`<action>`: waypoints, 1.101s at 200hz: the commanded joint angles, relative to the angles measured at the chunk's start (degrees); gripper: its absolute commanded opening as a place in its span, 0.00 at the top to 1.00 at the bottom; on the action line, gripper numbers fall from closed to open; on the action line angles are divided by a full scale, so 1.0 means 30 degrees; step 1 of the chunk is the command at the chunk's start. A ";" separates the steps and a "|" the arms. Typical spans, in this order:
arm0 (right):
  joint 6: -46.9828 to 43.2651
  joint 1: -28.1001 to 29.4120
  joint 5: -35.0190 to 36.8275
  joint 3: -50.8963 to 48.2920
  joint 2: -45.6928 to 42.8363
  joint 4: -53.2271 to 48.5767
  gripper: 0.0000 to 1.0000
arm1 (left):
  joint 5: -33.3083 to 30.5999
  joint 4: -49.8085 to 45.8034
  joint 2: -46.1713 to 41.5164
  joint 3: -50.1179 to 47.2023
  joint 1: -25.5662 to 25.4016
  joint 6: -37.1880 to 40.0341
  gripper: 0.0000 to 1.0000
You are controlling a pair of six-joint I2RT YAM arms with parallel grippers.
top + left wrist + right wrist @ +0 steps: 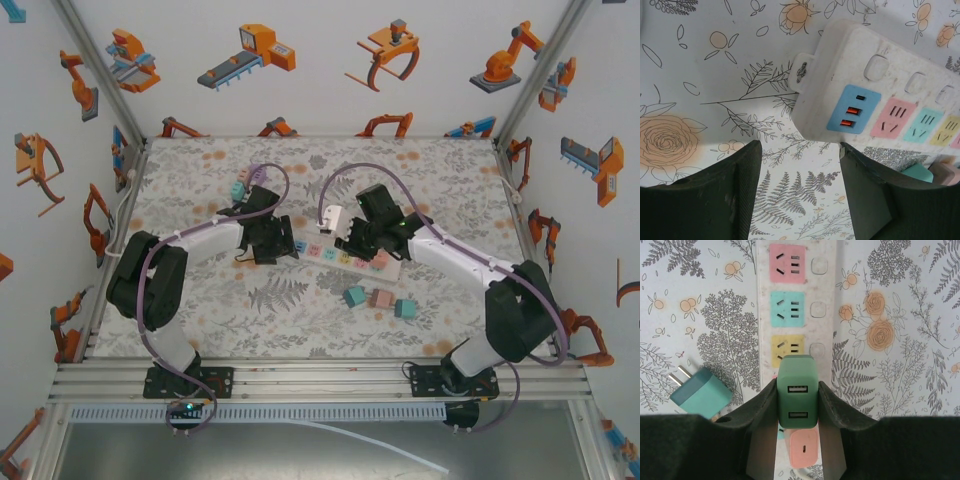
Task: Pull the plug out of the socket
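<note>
Left gripper (pixel 800 150) released, fingers spread over the flowered table (pixel 700 75), just beside the blue USB end of the white power strip (pixel 840 55). Right gripper (pixel 797 385) clenched on the green plug (pixel 797 405), which is right next to the yellow socket (pixel 788 347). Can't tell if it's still seated; a loose teal plug (pixel 701 394) lies beside the strip.

Three views of one floral table (pixel 300 320): one overhead, two at the wrists.
Overhead: high behind the arm bases (pixel 190 380), tilted down, wide enough for the whole tabletop. Left wrist: close, angled down past the left gripper (pixel 799 150) at the end of the power strip (pixel 840 60). Right wrist: close, looking along the strip over the green plug (pixel 797 400) in the right gripper (pixel 797 385). Shared by all: the strip.
</note>
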 commanded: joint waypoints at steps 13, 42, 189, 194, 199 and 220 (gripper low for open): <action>0.0716 0.0088 -0.0503 0.0125 -0.0740 0.1285 0.81 | -0.1287 -0.0949 0.0519 -0.0065 -0.0086 0.0060 0.40; 0.2623 0.0090 -0.0115 -0.0288 -0.2042 0.3151 0.82 | -0.1223 -0.0672 -0.0014 -0.0094 -0.0180 0.0150 0.39; 1.9945 0.0027 0.7157 -0.9408 -1.5221 1.0288 0.83 | -0.0221 0.0432 -0.9674 -0.1408 -0.2234 0.4019 0.21; 2.0555 0.0030 0.7400 -0.9849 -1.5801 1.0249 0.83 | 0.0075 0.0629 -1.0228 -0.1629 -0.2332 0.4339 0.20; 2.1134 0.0003 0.7652 -1.0407 -1.6398 1.0162 0.83 | 0.0361 0.0784 -1.0778 -0.1842 -0.2428 0.4634 0.20; 2.2840 -0.0056 0.8670 -1.2032 -1.8783 0.9230 0.82 | 0.1307 0.0769 -1.2923 -0.2450 -0.2700 0.5830 0.15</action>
